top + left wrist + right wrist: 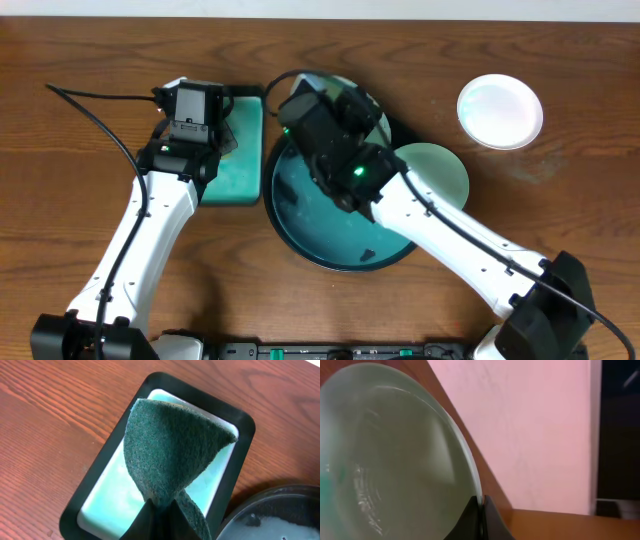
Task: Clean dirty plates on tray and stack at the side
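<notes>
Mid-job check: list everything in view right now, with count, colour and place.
white plate: one, white, on the table, far right
mint plate: one, pale mint, by the tray's right edge
held plate: one, pale, gripped at its rim
tray: one, black rim, teal inside, centre
sponge dish: one, black rim, mint inside, left of the tray
scouring pad: one, dark green, above the dish
table: one, brown wood
left gripper: shut on scouring pad
right gripper: shut on held plate
</notes>
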